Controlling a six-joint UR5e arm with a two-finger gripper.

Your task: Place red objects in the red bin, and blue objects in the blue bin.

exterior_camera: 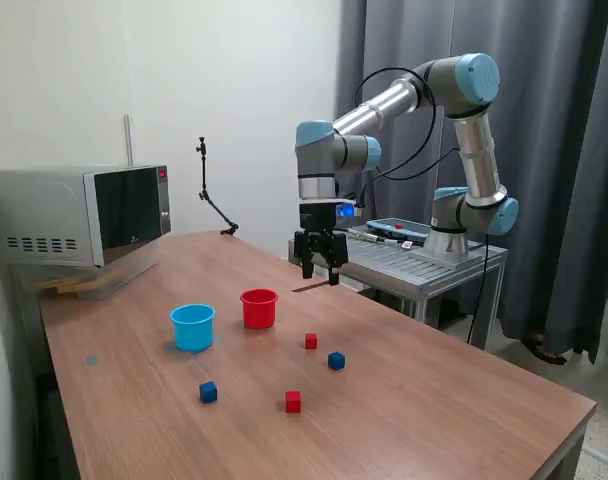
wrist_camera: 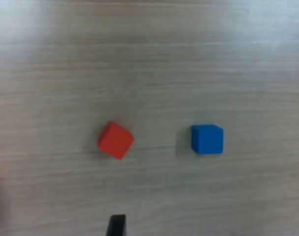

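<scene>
While the gripper (exterior_camera: pixel 319 272) hangs open and empty, four cubes lie nearer the camera.

Oblique room view; downward wrist close-up

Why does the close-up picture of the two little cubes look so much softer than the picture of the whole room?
In the wrist view, the red cube and blue cube have fuzzy edges and the wood grain smears, so it looks slightly out of focus; shadows are faint. In the exterior view, the cups and cubes look crisper under even light, with small soft shadows.
</scene>
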